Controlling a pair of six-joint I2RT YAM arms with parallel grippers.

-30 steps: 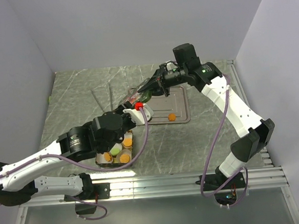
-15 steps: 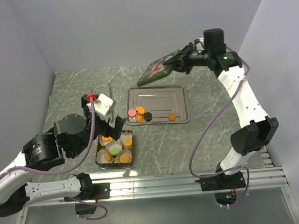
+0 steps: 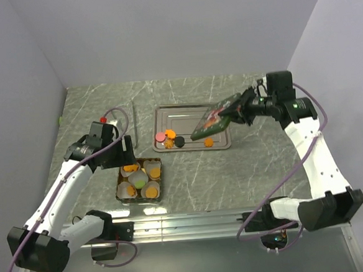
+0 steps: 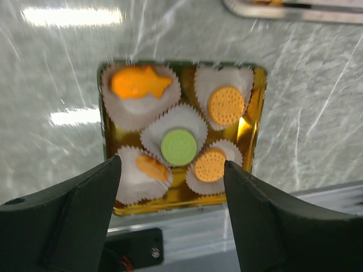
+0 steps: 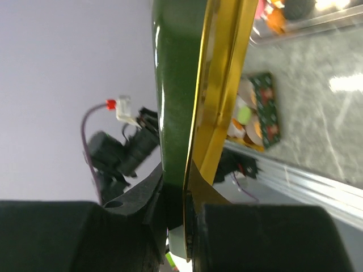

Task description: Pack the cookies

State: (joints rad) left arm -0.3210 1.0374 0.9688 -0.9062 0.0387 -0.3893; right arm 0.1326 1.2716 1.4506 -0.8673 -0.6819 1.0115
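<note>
Five cookies sit in white paper cups inside the gold tin (image 4: pixel 260 113): a fish-shaped orange one (image 4: pixel 139 82), a green disc (image 4: pixel 178 147) and three more orange ones. My left gripper (image 4: pixel 171 167) hovers open over the tin's far left corner, empty. Pink (image 3: pixel 160 137), orange (image 3: pixel 169 134), black (image 3: pixel 179 142) and orange (image 3: pixel 209 142) cookies lie on the steel tray (image 3: pixel 186 114). My right gripper (image 3: pixel 245 110) is shut on the green, gold-lined lid (image 3: pixel 214 117), tilted over the tray's right end. The lid (image 5: pixel 176 85) is pinched by its rim in the right gripper (image 5: pixel 184 209).
Thin metal tongs (image 3: pixel 132 117) lie on the marble table left of the tray. An aluminium rail (image 3: pixel 194 222) with the arm bases runs along the near edge. Grey walls close in the left, back and right sides.
My left gripper drew back from the tray's left end to over the tin and opened. The right arm swung the lid down and across to the tray's right end.
</note>
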